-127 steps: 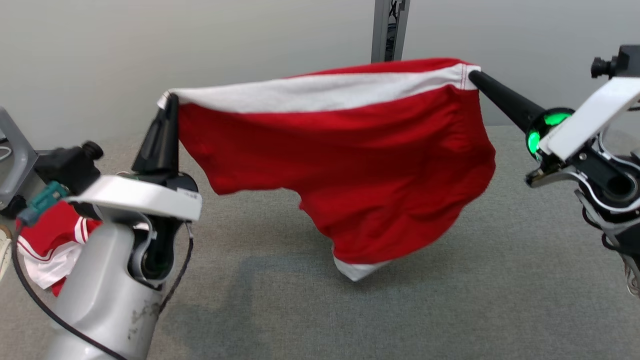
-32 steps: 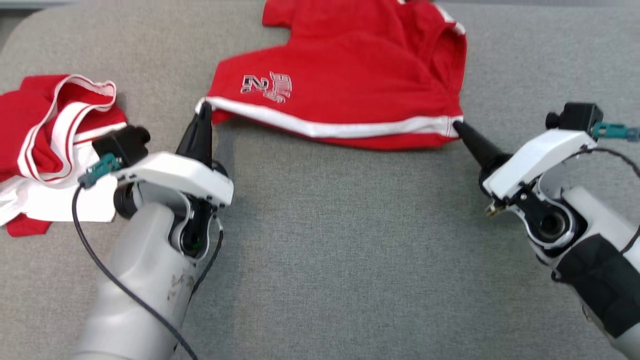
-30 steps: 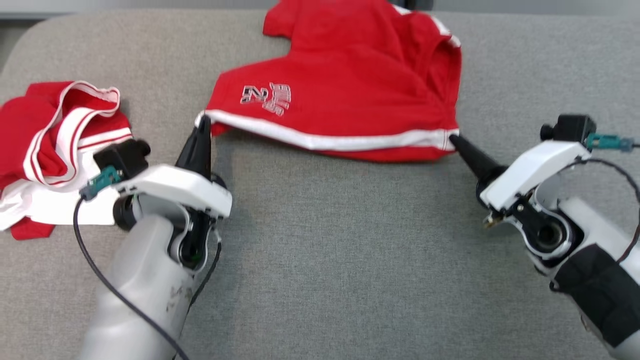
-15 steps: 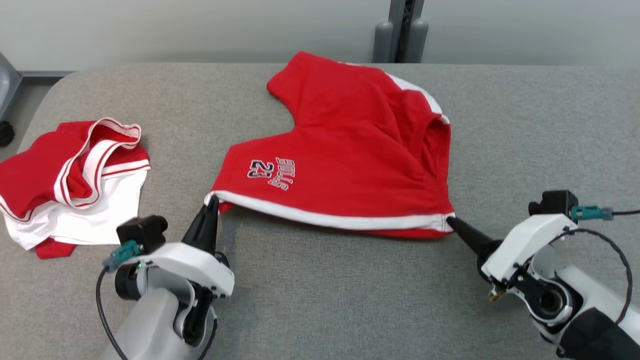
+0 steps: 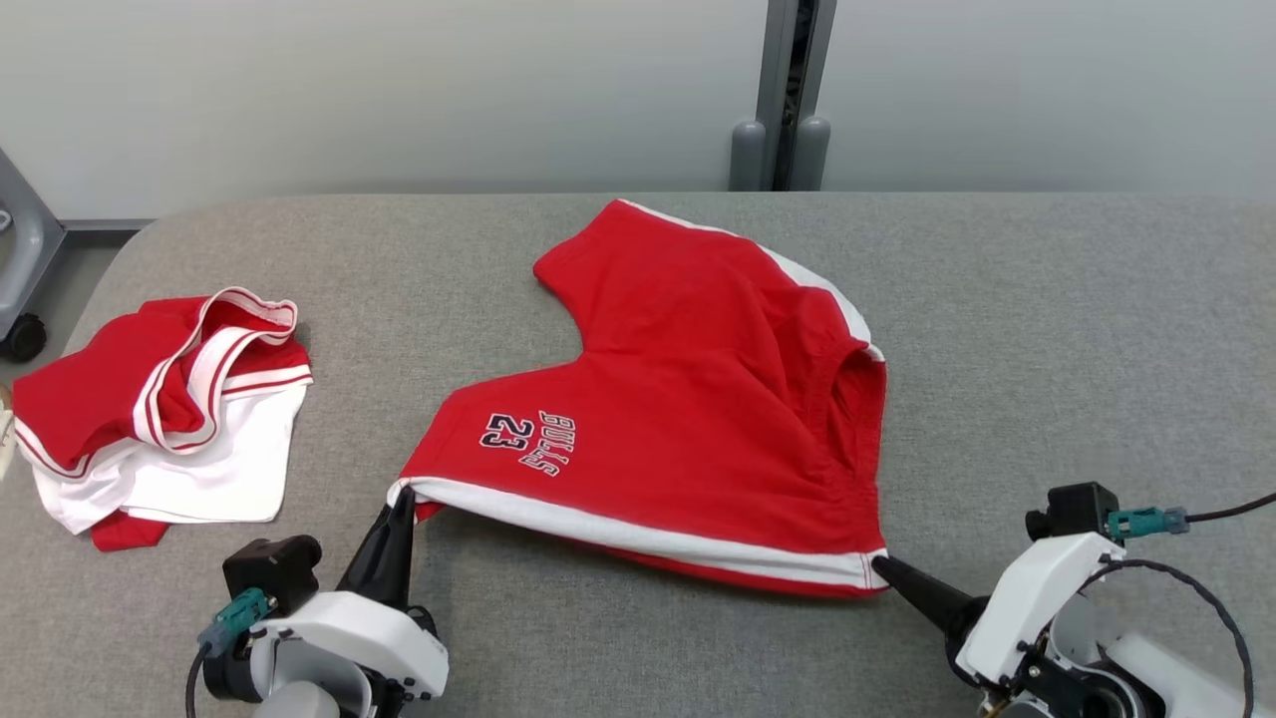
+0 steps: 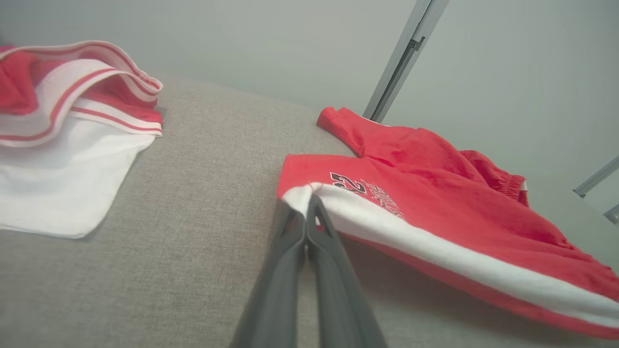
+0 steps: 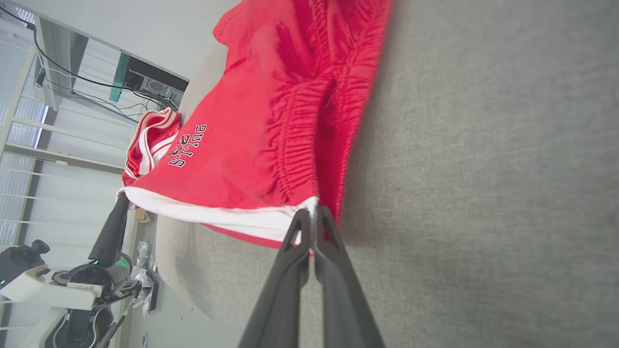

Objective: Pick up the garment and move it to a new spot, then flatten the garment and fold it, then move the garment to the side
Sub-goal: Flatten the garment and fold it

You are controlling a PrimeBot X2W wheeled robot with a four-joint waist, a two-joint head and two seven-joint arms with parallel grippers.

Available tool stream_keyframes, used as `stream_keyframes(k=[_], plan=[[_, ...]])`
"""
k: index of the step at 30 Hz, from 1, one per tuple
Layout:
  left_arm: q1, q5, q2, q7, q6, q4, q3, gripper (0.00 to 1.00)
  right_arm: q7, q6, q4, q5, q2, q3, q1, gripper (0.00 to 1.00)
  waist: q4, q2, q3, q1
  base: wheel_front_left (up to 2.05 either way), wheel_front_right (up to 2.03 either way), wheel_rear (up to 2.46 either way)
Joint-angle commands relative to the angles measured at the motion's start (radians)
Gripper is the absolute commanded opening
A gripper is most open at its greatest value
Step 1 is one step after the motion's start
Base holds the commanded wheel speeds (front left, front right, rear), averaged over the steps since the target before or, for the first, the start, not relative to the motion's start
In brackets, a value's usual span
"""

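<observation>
The garment is a pair of red shorts with a white side stripe and dark "BULLS 23" lettering, spread on the grey table. My left gripper is shut on the stripe's left corner, which it holds a little above the cloth surface. My right gripper is shut on the stripe's right corner by the waistband. In the left wrist view the garment stretches away from the left gripper. The right wrist view shows the right gripper pinching the white hem of the garment.
A second red and white garment lies crumpled at the table's left end, also as a red and white garment in the left wrist view. A grey post stands behind the table against the wall. A wheeled stand sits at far left.
Earlier the garment hung in the air between both grippers; now it lies spread on the table. Both grippers have pulled the striped edge toward me, and the camera has tilted up.
</observation>
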Motion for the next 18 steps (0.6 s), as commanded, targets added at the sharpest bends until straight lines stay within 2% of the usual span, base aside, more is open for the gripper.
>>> stream_keyframes(k=[1, 10, 18], plan=[[0.025, 0.020, 0.005, -0.004, 0.001, -0.012, 0.012, 0.00, 0.007, 0.001, -0.009, -0.009, -0.013, 0.008, 0.018, 0.00, -0.002, -0.0001, -0.012, 0.0000, 0.00, 0.00, 0.00], [0.130, 0.151, 0.015, -0.004, 0.001, -0.076, 0.020, 0.00, 0.016, 0.001, -0.082, -0.004, -0.058, 0.019, 0.083, 0.00, -0.001, -0.0001, -0.055, 0.0000, 0.00, 0.00, 0.00], [0.211, 0.180, 0.027, -0.004, 0.000, -0.126, 0.028, 0.00, 0.017, 0.001, -0.156, 0.013, -0.100, 0.015, 0.138, 0.00, -0.008, -0.0001, -0.066, 0.0000, 0.00, 0.00, 0.00]])
